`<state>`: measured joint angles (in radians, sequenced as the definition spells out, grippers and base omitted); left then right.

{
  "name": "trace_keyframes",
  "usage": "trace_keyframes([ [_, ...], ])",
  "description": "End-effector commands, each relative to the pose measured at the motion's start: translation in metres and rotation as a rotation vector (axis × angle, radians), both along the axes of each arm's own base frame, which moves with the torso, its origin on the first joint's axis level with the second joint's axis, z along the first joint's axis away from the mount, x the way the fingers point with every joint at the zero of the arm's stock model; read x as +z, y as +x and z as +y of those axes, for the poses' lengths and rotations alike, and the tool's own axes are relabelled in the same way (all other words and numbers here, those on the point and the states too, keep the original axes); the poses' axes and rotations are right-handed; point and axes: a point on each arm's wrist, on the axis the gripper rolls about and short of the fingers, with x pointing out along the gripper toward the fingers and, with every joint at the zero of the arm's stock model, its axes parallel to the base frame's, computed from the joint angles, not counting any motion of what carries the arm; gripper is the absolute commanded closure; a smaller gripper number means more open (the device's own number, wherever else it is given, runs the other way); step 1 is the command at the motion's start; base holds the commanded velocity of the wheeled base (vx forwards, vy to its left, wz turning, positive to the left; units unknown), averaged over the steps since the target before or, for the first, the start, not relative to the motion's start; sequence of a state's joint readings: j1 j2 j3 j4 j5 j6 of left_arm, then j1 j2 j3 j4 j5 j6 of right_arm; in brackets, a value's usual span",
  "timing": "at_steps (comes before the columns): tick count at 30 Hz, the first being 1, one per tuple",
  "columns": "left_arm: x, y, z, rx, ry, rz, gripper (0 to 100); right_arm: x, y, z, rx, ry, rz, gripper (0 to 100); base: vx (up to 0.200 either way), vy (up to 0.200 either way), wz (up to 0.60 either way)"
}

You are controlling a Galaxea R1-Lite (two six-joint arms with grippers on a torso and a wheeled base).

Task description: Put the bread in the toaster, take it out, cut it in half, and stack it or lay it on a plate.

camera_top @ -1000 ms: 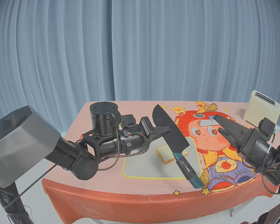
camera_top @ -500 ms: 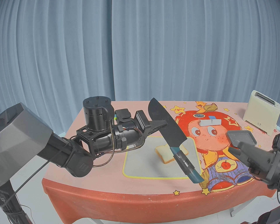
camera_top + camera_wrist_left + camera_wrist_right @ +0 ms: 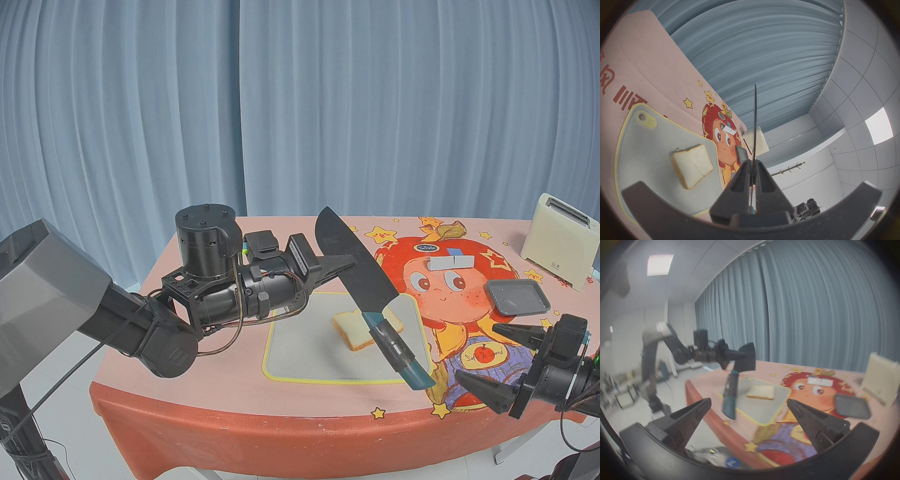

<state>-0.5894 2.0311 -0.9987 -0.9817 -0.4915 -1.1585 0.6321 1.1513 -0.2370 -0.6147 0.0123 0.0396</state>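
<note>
Knife (image 3: 369, 281) clamped by its blade in the left hand (image 3: 347, 264), over the bread (image 3: 350, 332).
The knife is held slanted above the cutting board (image 3: 300, 350), its teal handle pointed down toward the near edge of the table (image 3: 206, 387). The bread is laid on the cutting board, just beneath the handle. The right hand (image 3: 478, 351) is spread wide at the front right, with the plate (image 3: 517, 297) set beyond it and the toaster (image 3: 559, 240) farther back.
</note>
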Motion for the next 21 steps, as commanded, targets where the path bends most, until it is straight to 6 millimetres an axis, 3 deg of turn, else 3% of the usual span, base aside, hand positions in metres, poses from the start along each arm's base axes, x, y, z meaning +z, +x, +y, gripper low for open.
trace_keyframes([
  [1,-0.002,0.002,0.000,0.005,0.004,-0.002,100,0.016,-0.005,0.000,-0.079,-0.268,-0.165,0,0.000,0.000,0.00],
  [3,-0.003,0.007,0.006,0.022,0.005,-0.001,100,0.018,-0.011,0.000,-0.116,-0.426,-0.269,0,0.000,0.000,0.00],
  [8,-0.002,0.007,0.007,0.025,-0.006,-0.012,100,0.026,-0.030,0.014,-0.147,-0.614,-0.446,0,0.000,0.000,0.00],
  [14,-0.002,0.007,0.008,0.027,-0.020,-0.026,100,0.016,-0.045,0.026,-0.158,-0.752,-0.504,0,0.000,0.000,0.00],
  [21,-0.003,0.008,0.007,0.029,-0.020,-0.023,100,0.005,-0.044,0.036,-0.062,-0.971,-0.566,0,0.000,0.000,0.00],
])
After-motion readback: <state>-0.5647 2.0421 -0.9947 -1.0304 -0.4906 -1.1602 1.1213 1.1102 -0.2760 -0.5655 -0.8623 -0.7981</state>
